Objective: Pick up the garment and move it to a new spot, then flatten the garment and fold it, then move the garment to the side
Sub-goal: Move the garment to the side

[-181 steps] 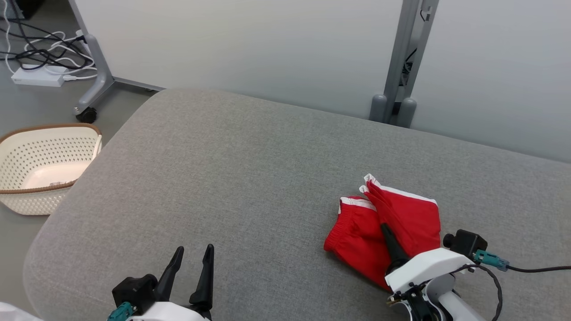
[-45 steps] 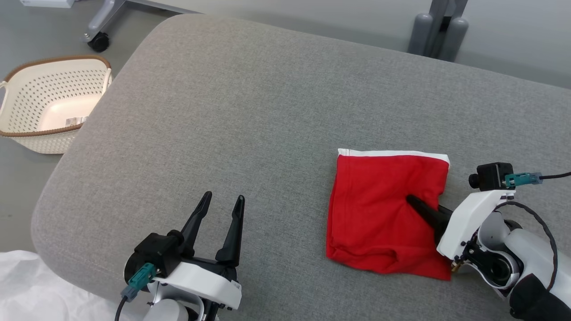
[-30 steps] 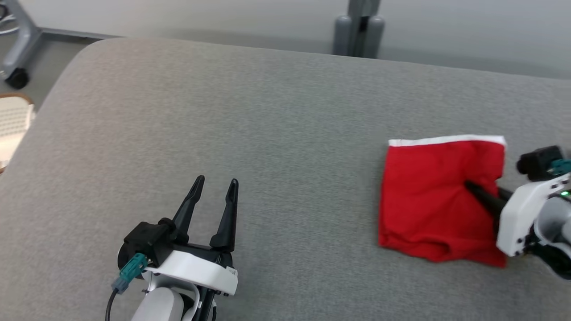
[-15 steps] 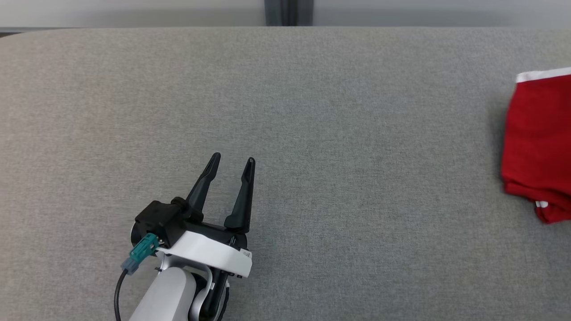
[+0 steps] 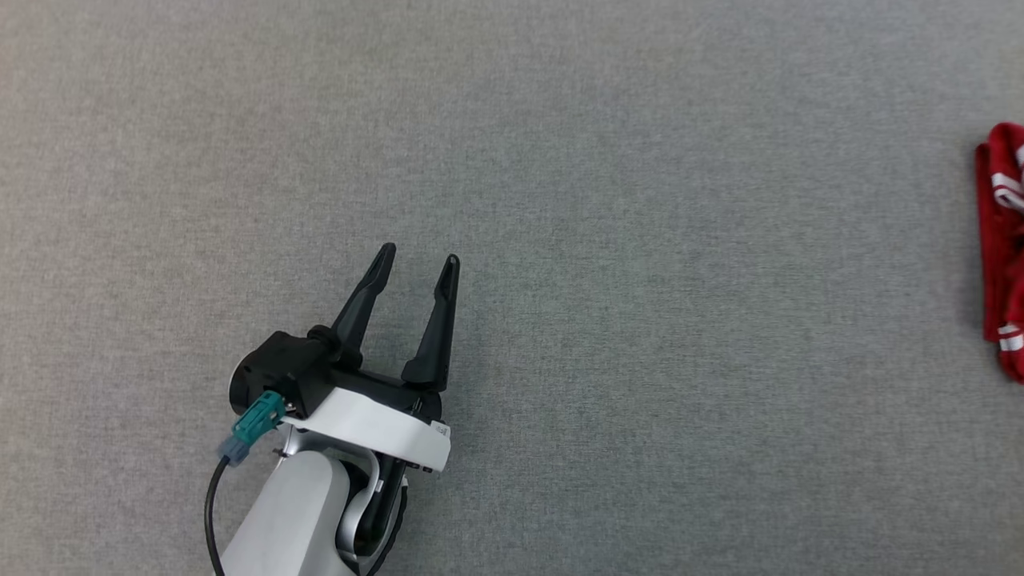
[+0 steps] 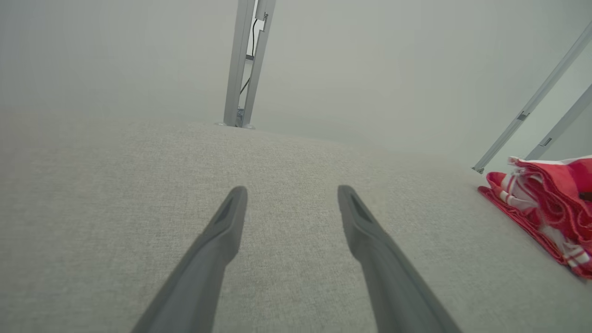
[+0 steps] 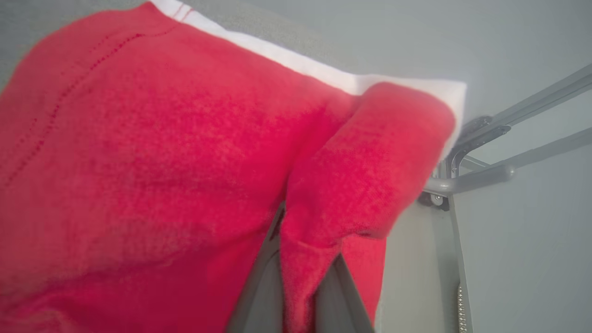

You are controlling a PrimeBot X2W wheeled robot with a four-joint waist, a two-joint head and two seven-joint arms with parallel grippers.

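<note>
A grey padded surface [image 5: 608, 160] is seen reaching every border of the head view; open, bare fabric is left from 9 o'clock across the middle to 2 o'clock. In the left wrist view its far edge is met at 12 o'clock, just short of a pale wall; the right-hand edge is seen curving away at 2 o'clock.

One left gripper [image 5: 421, 254] is found at 7 o'clock in the head view, held over the bare surface; its two fingers are spread wide, nothing is held between them, and clear room is left on all sides of it.

One red garment [image 5: 1002, 248] with white trim is placed at 3 o'clock, cut off by the head view's border and well apart from the left gripper; in the left wrist view it is bunched in layers at 3 o'clock, close to the surface's right-hand edge; whether it is lying on the surface or lifted just off it cannot be told.

One right gripper [image 7: 298, 277] is shown in its wrist view with two fingers [image 7: 259, 296] pressed together on a fold of the garment; the cloth is draped over them from 6 o'clock up to 11 o'clock, and its white band runs along the edge at 1 o'clock.

One upright post [image 6: 244, 60] is seen at 12 o'clock and two slanted rails [image 6: 532, 101] at 2 o'clock beyond the surface.
</note>
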